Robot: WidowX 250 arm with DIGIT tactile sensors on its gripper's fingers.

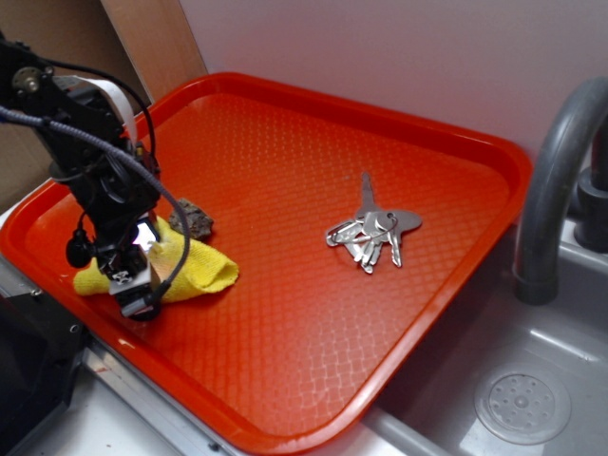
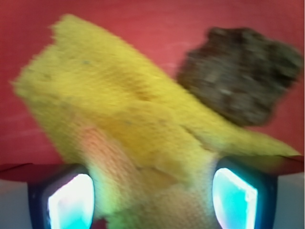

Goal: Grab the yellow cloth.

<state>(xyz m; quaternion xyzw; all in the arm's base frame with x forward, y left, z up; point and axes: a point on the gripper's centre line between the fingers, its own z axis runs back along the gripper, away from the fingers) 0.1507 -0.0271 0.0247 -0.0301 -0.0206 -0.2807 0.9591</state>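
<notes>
The yellow cloth (image 1: 195, 271) lies crumpled on the front-left part of the red tray (image 1: 313, 313). My gripper (image 1: 141, 290) is down on the cloth's left half. In the wrist view the yellow cloth (image 2: 124, 109) covers about half the frame and lies loose between the two glowing fingers (image 2: 71, 202). It touches both pads, but the gripper (image 2: 153, 191) is open. The cloth's far end still rests on the tray.
A small brown-grey rock (image 1: 193, 218) sits just behind the cloth, touching its edge; in the wrist view the rock (image 2: 240, 74) is at the upper right. A bunch of keys (image 1: 372, 231) lies mid-tray. A sink with a grey faucet (image 1: 556, 180) is at the right.
</notes>
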